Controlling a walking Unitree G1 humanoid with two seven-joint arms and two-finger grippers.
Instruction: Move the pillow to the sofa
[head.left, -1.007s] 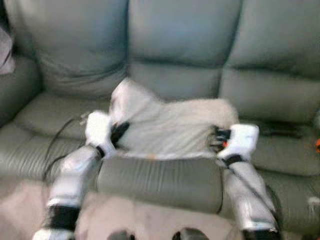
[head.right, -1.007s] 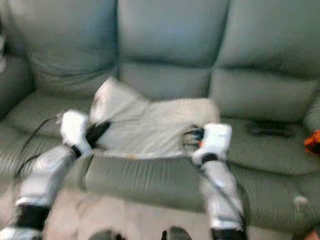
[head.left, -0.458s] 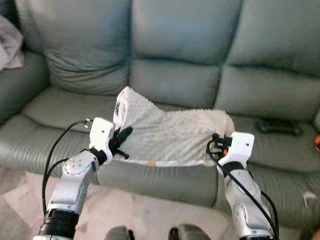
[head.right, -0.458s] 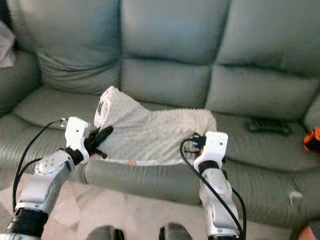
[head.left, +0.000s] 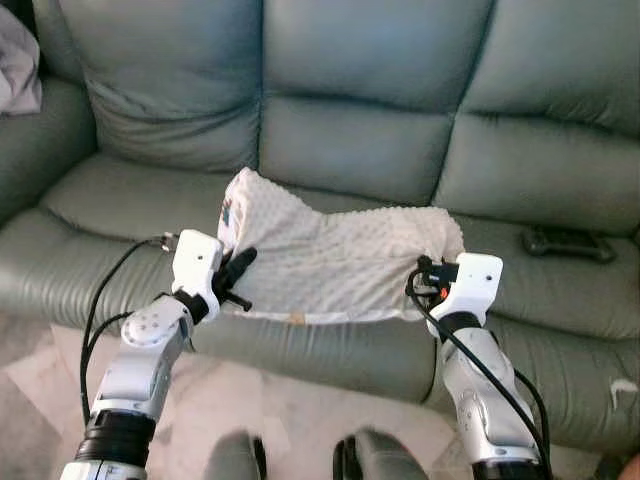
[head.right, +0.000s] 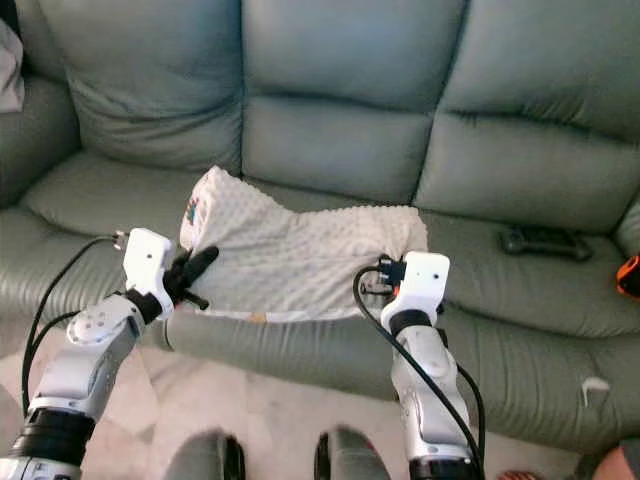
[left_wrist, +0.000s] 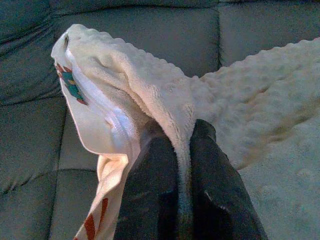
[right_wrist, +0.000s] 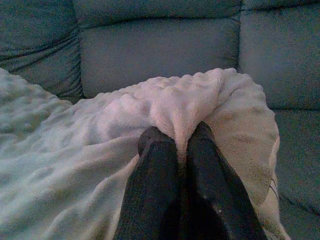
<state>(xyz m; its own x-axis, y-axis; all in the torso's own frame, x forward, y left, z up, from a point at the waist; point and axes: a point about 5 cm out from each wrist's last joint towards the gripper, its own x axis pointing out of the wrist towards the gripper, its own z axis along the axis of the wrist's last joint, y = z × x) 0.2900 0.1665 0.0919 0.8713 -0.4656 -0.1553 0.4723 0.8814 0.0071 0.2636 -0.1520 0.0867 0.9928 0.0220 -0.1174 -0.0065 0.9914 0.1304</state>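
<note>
A grey-green sofa (head.left: 360, 150) spans the view. Over its middle seat hangs a cream, bumpy-textured pillow (head.left: 335, 262), seemingly light, soft and limp, best held by pinching its side edges. The left gripper (head.left: 236, 277), at nine o'clock of it, and the right gripper (right_wrist: 177, 145), at three o'clock, each pinch a fold.

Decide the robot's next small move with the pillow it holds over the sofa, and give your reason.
Probably lower both arms a little, then open. The left gripper and right gripper each pinch an end of the pillow, which already spans the sofa seat, so setting it down seems all that remains.
</note>
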